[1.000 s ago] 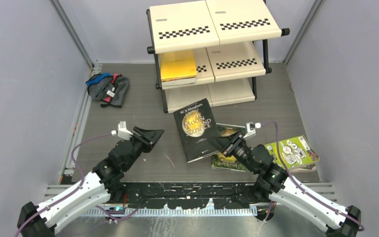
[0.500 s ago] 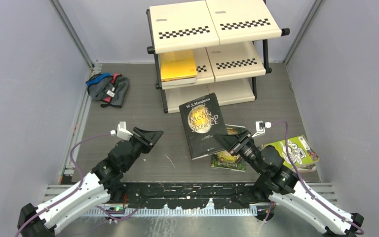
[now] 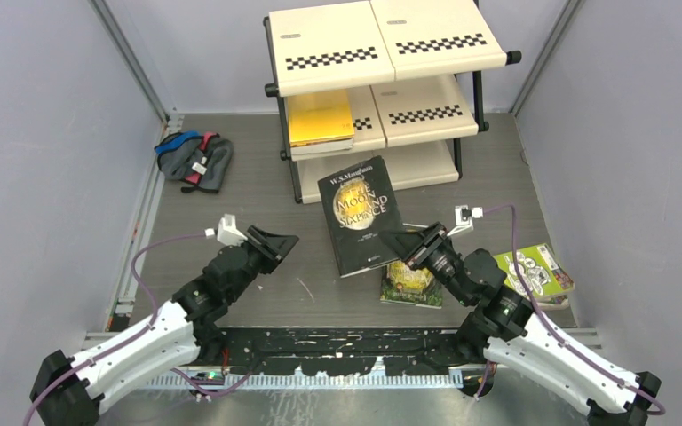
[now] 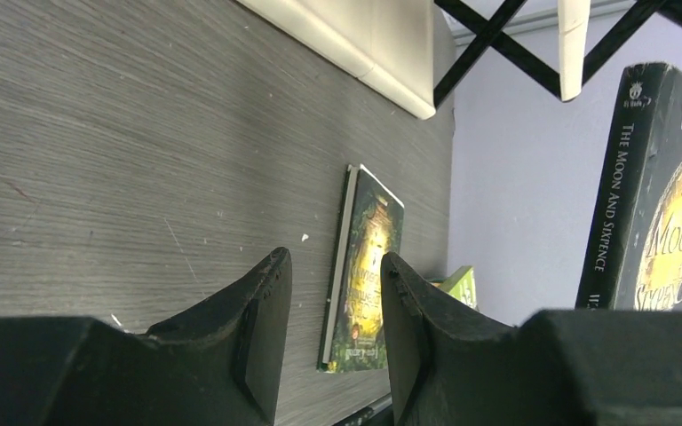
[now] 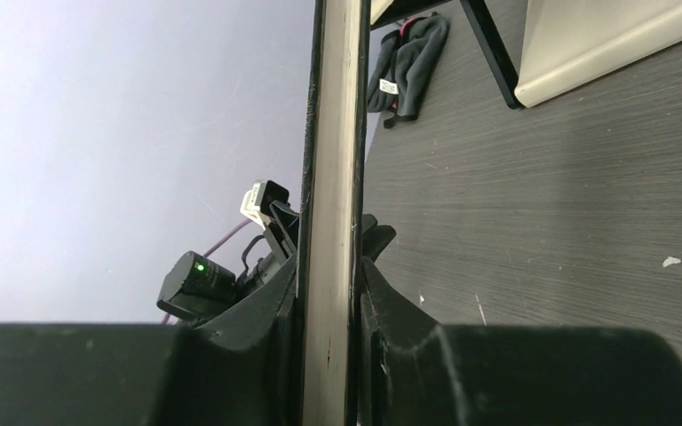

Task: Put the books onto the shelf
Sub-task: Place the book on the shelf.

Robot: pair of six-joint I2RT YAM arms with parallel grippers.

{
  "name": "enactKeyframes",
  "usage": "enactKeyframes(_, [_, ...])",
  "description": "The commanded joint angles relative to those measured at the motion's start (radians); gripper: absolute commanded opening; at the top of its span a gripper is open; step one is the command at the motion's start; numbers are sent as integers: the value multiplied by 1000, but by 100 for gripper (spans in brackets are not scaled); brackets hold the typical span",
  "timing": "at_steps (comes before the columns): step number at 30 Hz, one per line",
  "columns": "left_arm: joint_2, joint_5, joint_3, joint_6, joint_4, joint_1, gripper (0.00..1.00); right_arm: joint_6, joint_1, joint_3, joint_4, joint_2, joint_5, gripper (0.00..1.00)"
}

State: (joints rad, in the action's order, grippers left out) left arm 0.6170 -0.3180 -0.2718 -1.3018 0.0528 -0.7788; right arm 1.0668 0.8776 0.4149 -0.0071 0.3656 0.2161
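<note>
Now right gripper (image 3: pixel 398 241) clamps the black book (image 3: pixel 358 213), left gripper (image 3: pixel 277 247) open, empty; next I level it onto the shelf (image 3: pixel 329 35).

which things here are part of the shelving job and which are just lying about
Job: shelf; black book, in the right gripper; yellow book on the middle tier; green-gold book; lime book.
Lying about: cloth bundle.

The black paperback (image 3: pixel 361 216) stands tilted before the shelf (image 3: pixel 329 40), whose middle tier holds a yellow book (image 3: pixel 321 118).
</note>
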Motion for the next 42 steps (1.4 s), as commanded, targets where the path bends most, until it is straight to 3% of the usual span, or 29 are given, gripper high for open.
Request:
enactKeyframes(1, [34,-3,-63,73,60,3,42,-27,3,118,242,40,11,1])
enactKeyframes(22, [138,0,-112,185,77,3,42,-61,-29,277,394,281,-17,1])
enactKeyframes(42, [210,-4,-127,232,112,3,42,148,-299,377,615,601,-249,1])
